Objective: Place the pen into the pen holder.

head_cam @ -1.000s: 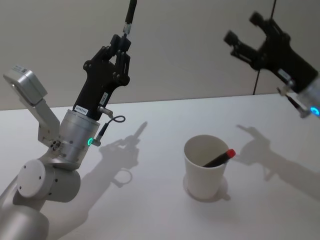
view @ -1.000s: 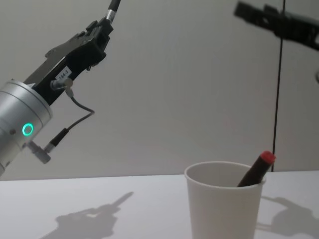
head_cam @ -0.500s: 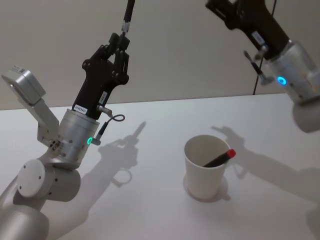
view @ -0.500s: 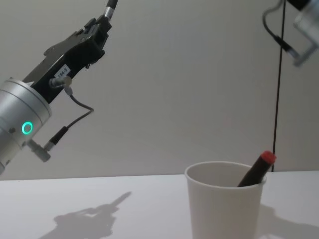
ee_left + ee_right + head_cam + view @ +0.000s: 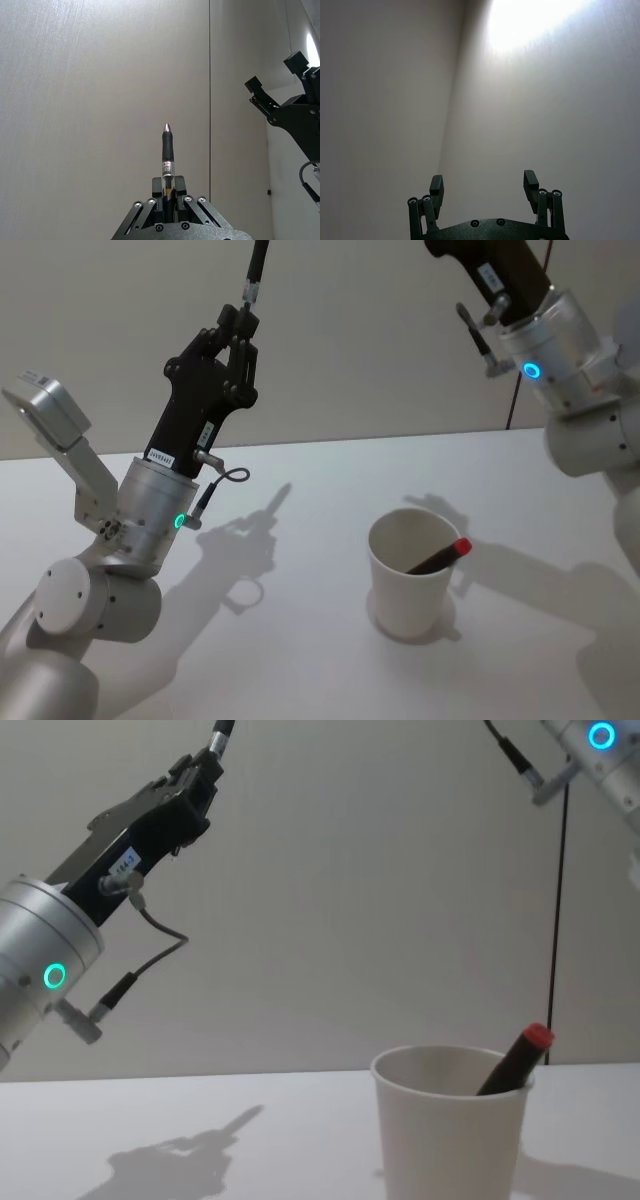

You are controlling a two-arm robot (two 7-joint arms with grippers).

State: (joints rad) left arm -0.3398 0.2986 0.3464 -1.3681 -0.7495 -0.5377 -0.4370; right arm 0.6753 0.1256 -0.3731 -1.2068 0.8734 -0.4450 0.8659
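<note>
My left gripper (image 5: 243,322) is raised high at the left, pointing up, shut on a black pen (image 5: 258,265) whose tip sticks out above the fingers. In the left wrist view this pen (image 5: 167,150) stands straight out of that gripper (image 5: 169,189). The pen holder, a white paper cup (image 5: 405,605), stands on the table at centre right, well below and to the right of the held pen. A second pen with a red end (image 5: 440,558) leans inside the cup (image 5: 450,1140). My right gripper (image 5: 483,181) is open and holds nothing, lifted high at the right.
The white table (image 5: 300,660) spreads around the cup, with arm shadows across it. A plain wall with a dark vertical seam (image 5: 556,920) stands behind. The right arm (image 5: 560,350) rises at the upper right, above and behind the cup.
The right arm has swung up and inward, carrying its open gripper past the top of the head view. The left arm with its pen has barely moved.
</note>
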